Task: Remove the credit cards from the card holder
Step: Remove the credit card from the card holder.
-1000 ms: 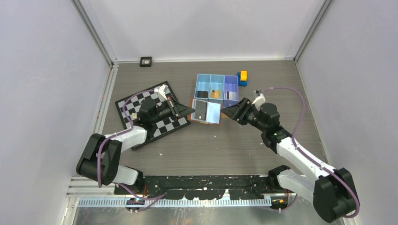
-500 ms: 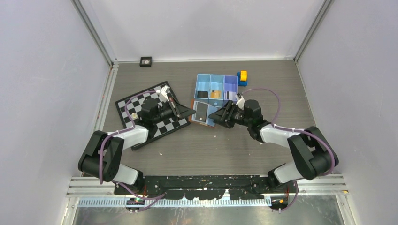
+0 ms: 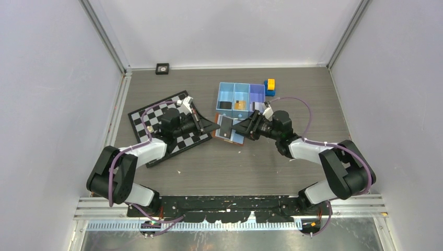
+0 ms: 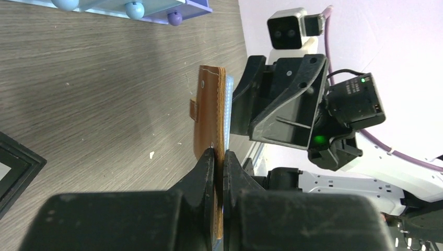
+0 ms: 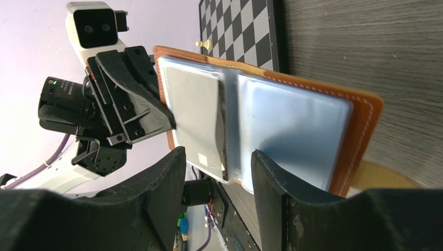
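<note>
The brown card holder (image 3: 228, 129) is open and held up on edge off the table. My left gripper (image 3: 214, 124) is shut on its left edge; the left wrist view shows the leather (image 4: 208, 112) pinched between my fingers. The right wrist view shows its inside: a grey card (image 5: 196, 117) in one clear pocket and a pale blue card (image 5: 292, 130) in the other. My right gripper (image 5: 219, 172) is open, its fingers either side of the holder's lower edge near the middle fold, touching nothing. In the top view the right gripper (image 3: 242, 128) is just right of the holder.
The blue three-compartment tray (image 3: 228, 83) stands behind the holder with a card in each compartment. A yellow-and-blue toy block (image 3: 270, 86) sits by its right end. A chessboard (image 3: 156, 112) lies under my left arm, with a pawn (image 5: 200, 45) on it.
My right gripper has swung left from beside the holder to right up against it. My left gripper has kept the holder up on edge.
</note>
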Available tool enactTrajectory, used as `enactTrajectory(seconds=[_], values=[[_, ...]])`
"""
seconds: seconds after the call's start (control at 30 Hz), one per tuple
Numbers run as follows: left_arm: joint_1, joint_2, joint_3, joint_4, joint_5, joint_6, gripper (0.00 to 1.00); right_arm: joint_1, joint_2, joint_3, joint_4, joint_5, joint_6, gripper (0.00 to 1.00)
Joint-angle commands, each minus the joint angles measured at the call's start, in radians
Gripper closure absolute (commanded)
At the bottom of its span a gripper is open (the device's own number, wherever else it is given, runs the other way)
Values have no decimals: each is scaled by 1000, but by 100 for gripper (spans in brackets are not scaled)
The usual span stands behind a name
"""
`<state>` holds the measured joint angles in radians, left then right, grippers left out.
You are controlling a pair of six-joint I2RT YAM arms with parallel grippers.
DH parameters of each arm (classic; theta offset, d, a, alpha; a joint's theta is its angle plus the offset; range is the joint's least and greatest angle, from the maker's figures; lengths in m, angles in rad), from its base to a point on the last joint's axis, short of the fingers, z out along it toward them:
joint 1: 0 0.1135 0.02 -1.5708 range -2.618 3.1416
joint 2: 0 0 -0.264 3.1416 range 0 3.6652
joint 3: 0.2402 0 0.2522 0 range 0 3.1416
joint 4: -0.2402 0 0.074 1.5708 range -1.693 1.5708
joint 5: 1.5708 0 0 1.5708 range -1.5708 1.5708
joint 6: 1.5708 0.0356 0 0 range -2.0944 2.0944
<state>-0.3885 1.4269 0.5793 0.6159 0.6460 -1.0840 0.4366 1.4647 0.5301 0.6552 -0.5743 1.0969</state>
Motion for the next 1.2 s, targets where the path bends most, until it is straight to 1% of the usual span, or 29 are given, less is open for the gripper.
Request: enactTrajectory(seconds=[0.0, 0.1, 0.4, 0.77, 0.93, 1.03, 1.1, 1.17], values=[[-15, -55, 49, -42, -17, 49, 100, 2, -15, 23, 45, -14, -5, 46], [-20, -54, 54, -42, -14, 47, 100, 1, 19, 22, 90, -30, 26, 46], [-36, -46, 68, -38, 8, 47, 100, 1, 33, 24, 96, -31, 30, 46], [-64, -13, 88, -29, 25, 41, 100, 4, 57, 9, 195, -55, 71, 53], [-64, 51, 77, 90, 68, -38, 100, 3, 36, -1, 209, -48, 69, 54], [-64, 86, 76, 150, 88, -80, 100, 4, 39, -1, 209, -46, 69, 58], [-63, 91, 76, 160, 92, -89, 100, 4, 43, -3, 222, -47, 76, 64], [-59, 85, 74, 156, 90, -87, 100, 3, 45, -7, 239, -47, 84, 66]])
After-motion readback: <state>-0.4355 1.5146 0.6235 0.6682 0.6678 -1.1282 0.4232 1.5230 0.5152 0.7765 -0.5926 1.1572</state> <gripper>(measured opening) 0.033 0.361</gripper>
